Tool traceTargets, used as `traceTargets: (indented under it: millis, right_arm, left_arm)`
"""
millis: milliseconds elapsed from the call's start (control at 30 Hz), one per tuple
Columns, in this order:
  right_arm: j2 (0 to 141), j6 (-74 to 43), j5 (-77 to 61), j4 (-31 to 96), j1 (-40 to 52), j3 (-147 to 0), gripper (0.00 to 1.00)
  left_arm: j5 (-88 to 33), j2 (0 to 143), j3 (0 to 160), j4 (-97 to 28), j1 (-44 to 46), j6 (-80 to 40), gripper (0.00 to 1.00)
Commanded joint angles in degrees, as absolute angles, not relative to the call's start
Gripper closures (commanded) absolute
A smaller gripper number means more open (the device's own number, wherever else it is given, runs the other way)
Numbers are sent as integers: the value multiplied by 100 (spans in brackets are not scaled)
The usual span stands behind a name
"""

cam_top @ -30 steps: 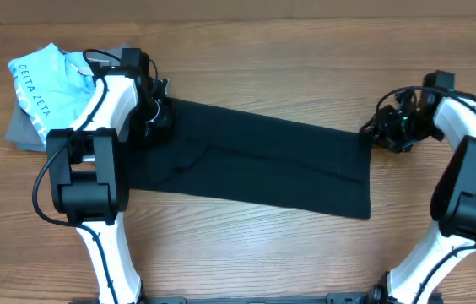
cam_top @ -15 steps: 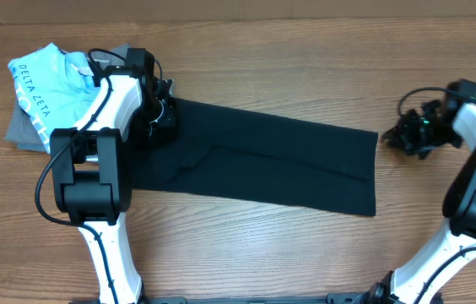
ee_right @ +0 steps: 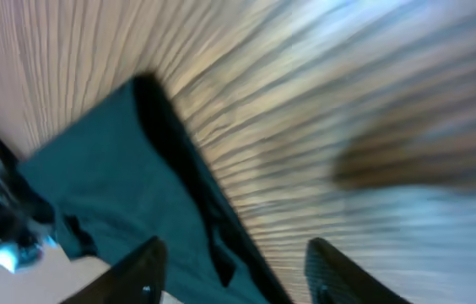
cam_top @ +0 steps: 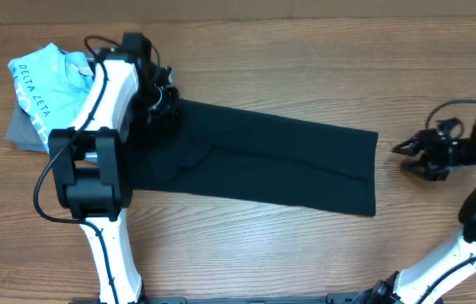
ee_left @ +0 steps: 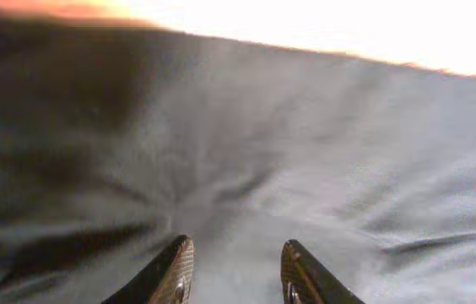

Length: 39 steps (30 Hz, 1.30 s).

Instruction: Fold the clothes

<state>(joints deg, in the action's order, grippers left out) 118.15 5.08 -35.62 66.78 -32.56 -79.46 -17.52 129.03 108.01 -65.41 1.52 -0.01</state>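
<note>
The clothes are one black garment lying flat as a long strip across the table's middle. My left gripper is over the strip's far left end. In the left wrist view the left gripper has its fingers apart just above the wrinkled cloth, with no fold between them. My right gripper hangs open over bare wood, a short way right of the strip's right edge. In the blurred right wrist view the right gripper is open and empty, and the garment's edge lies ahead of it.
A light blue shirt with white lettering lies at the far left on a grey folded garment, just behind the left arm. The wooden table shows all around the black strip.
The right gripper let go of the garment's right edge, opened and drew away to the right. The left gripper's jaws widened over the left end.
</note>
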Motion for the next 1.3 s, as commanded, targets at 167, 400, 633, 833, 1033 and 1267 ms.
traceTargets:
  millis: [167, 400, 633, 833, 1033, 1267]
  right_arm:
    - [11607, 1033, -3197, 5723, -2303, -6960, 38]
    - [11605, 1138, -3507, 5428, -2176, -6519, 50]
    - [11605, 725, -3439, 5288, -2259, -6534, 95]
    - [11487, -169, -2600, 5826, -2707, -7332, 96]
    - [10982, -311, -2178, 6410, -3000, -8372, 96]
    - [10726, -847, -1876, 6709, -2224, -8473, 96]
  left_arm:
    - [-1914, 12258, 12416, -7522, 163, 329, 59]
    - [-1914, 11690, 12451, -7601, 163, 454, 59]
    - [-1955, 11557, 12451, -7699, 163, 451, 59]
    - [-1955, 11557, 12451, -7815, 165, 454, 58]
    - [-1957, 11557, 12451, -7822, 163, 449, 59]
    - [-1957, 11557, 12451, -7819, 193, 449, 59]
